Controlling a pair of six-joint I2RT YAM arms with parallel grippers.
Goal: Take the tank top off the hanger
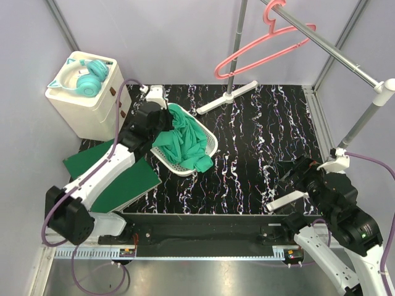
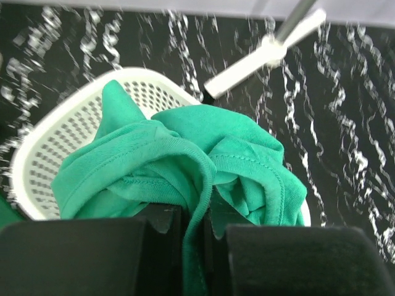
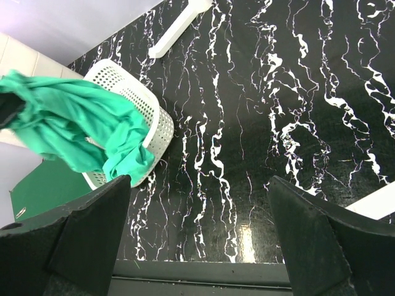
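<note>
Tank top (image 1: 182,145) already off the hanger (image 1: 262,46), bunched over the basket (image 1: 212,147), left pincer (image 2: 196,228) pinching a fold, right pincer (image 3: 197,206) spread; next, likely: let go into basket.

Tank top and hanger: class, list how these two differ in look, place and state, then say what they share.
The tank top is soft, crumpled teal-green fabric; the hanger is a thin coral-pink outline. The tank top bunches over the white basket; the hanger hangs from the grey rail above. The left gripper pinches the tank top; nothing holds the hanger. Shared: nothing plain; they are apart.
</note>
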